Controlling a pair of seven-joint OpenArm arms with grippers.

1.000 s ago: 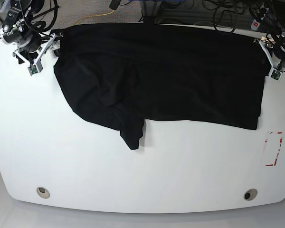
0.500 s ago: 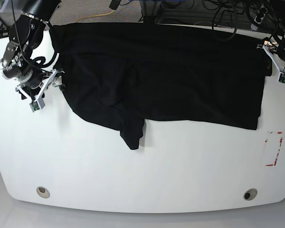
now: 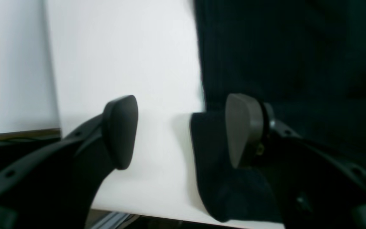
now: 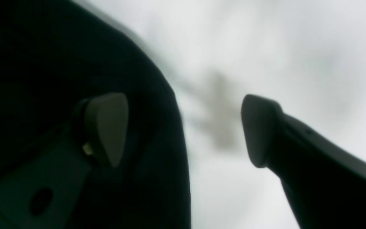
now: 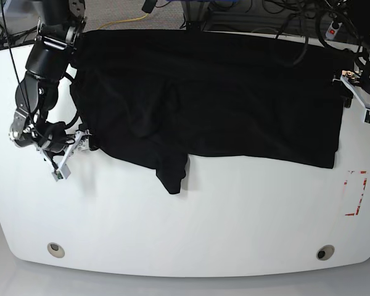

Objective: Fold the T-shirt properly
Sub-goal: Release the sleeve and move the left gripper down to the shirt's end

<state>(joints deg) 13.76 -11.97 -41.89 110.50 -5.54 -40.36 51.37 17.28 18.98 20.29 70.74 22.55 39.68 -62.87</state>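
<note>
In the base view the black T-shirt [image 5: 216, 98] is seen spread, partly rumpled, across the far half of the white surface [image 5: 185, 228], one flap hanging toward the near side. The step in hand is judged to be the reach for a grasp: the right gripper [image 5: 68, 157] is set at the shirt's lower edge on the view's left, the left gripper [image 5: 364, 98] beside the edge on the view's right. A pinch on both edges is called for next, before any fold.

In the left wrist view the jaws are seen spread; a lobe of the T-shirt [image 3: 297, 63] lies just inside one pad, nothing being pinched.

In the right wrist view, which is blurred, the jaws are spread wide; the T-shirt [image 4: 43, 63] edge lies between them, ungripped.
</note>
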